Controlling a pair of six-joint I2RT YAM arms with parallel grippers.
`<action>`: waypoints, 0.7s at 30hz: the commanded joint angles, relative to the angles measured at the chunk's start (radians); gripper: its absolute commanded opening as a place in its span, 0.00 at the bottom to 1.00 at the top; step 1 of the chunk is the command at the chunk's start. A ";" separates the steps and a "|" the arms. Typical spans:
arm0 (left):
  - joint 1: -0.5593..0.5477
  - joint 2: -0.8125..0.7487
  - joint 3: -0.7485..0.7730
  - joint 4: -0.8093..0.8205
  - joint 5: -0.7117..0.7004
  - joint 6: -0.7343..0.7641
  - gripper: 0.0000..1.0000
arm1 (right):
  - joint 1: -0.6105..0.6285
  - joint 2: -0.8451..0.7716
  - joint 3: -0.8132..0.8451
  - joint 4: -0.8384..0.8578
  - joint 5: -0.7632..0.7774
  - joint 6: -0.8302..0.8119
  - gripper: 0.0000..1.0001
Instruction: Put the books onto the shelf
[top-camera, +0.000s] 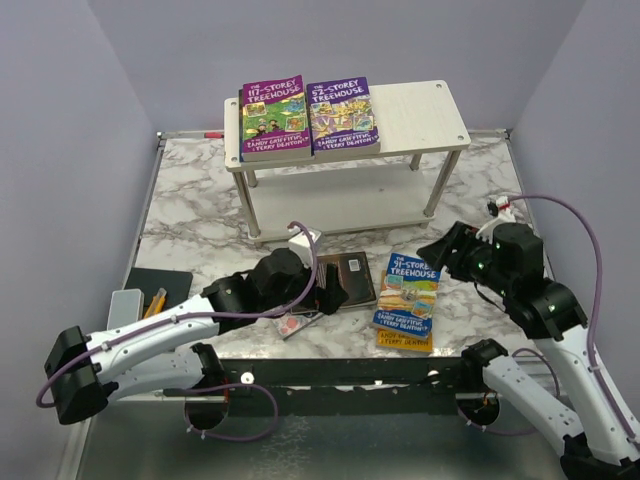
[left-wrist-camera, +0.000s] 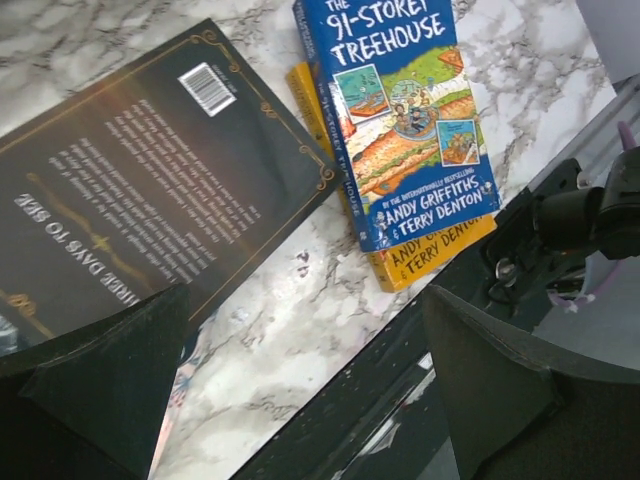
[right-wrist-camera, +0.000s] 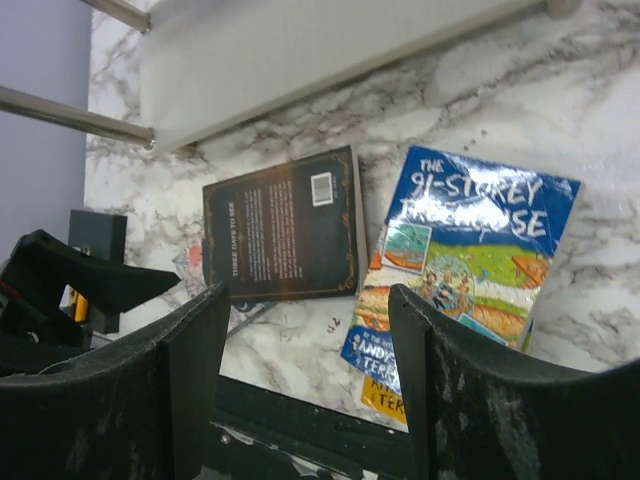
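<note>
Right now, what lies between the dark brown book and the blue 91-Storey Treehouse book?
Nothing: only bare marble table separates the dark brown book from the blue 91-Storey Treehouse book, clearest in the right wrist view.

Top view: soft, even overhead light; only faint shadow under shelf (top-camera: 420, 110) top tier. Sharp overall; walls splay w/ wide-angle. Right wrist: strong white glare on blue book (right-wrist-camera: 470, 250) cover, title partly washed out; right fingers (right-wrist-camera: 180, 390) dark, soft-focus. Left wrist: blue cover print crisp; dark brown book (left-wrist-camera: 150, 190) dim, low contrast; left fingers (left-wrist-camera: 110, 380) blurred, underlit.
</note>
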 joint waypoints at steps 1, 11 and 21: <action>-0.026 0.090 -0.048 0.199 0.080 -0.078 0.99 | 0.002 -0.087 -0.113 -0.074 0.040 0.084 0.69; -0.089 0.380 0.018 0.374 0.078 -0.110 0.99 | 0.002 -0.224 -0.291 -0.151 0.077 0.214 0.73; -0.088 0.589 0.108 0.452 0.078 -0.103 0.99 | 0.003 -0.302 -0.423 -0.158 0.063 0.344 0.74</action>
